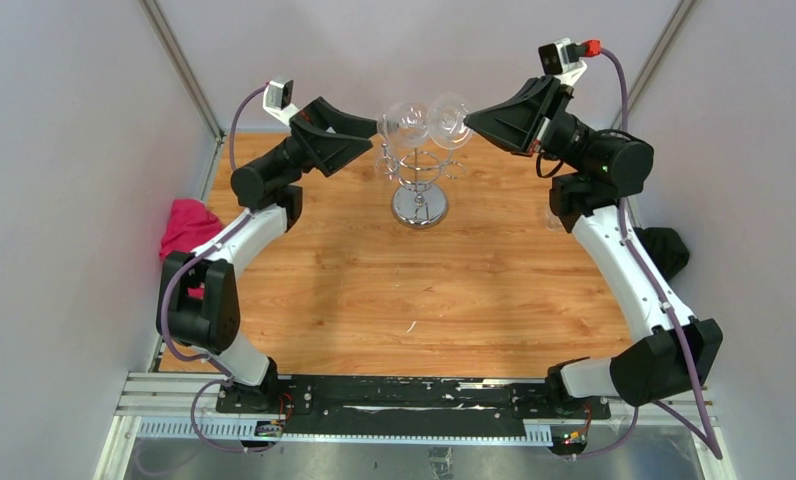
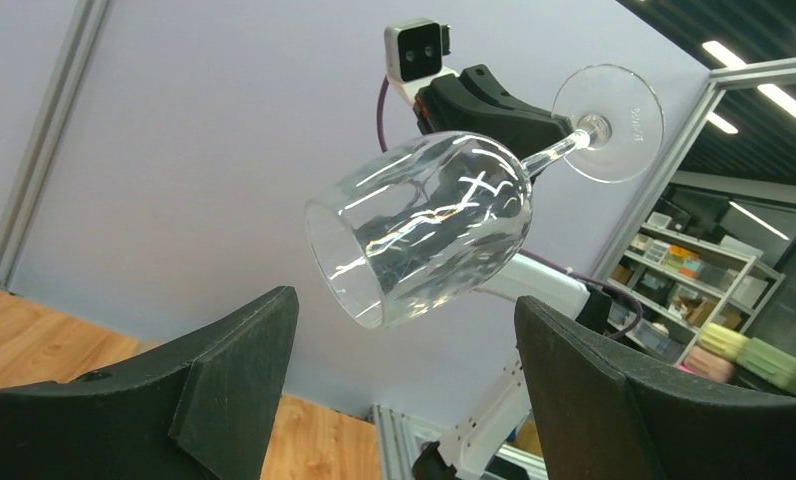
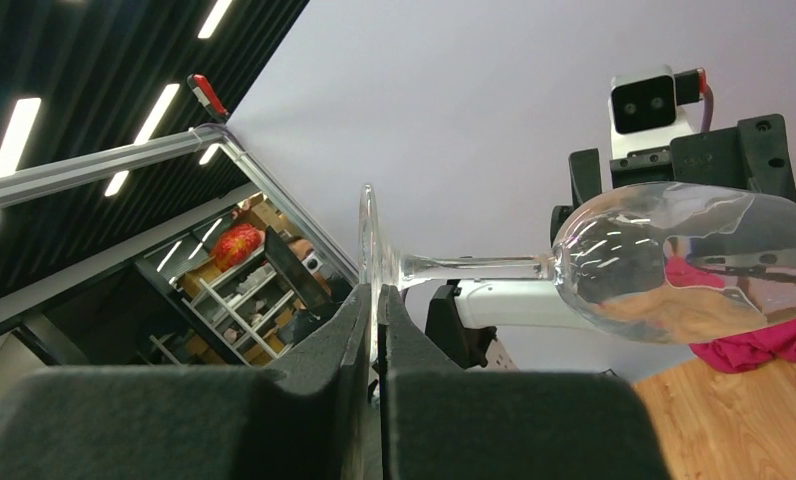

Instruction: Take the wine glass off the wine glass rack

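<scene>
A clear wine glass (image 1: 429, 118) is held lying sideways, above the chrome wine glass rack (image 1: 419, 185) at the back of the wooden table. My right gripper (image 3: 374, 330) is shut on the glass's round foot (image 3: 367, 250); the stem and bowl (image 3: 684, 260) stick out away from it. In the left wrist view the bowl (image 2: 424, 225) hangs just above and between my fingers, its mouth towards me. My left gripper (image 2: 404, 370) is open and touches nothing. In the top view the left gripper (image 1: 379, 128) faces the right gripper (image 1: 466, 118) across the glass.
A pink cloth (image 1: 186, 225) lies at the table's left edge and a black object (image 1: 664, 250) at its right edge. Another clear glass seems to hang on the rack's left side (image 1: 387, 160). White walls close in the back and sides.
</scene>
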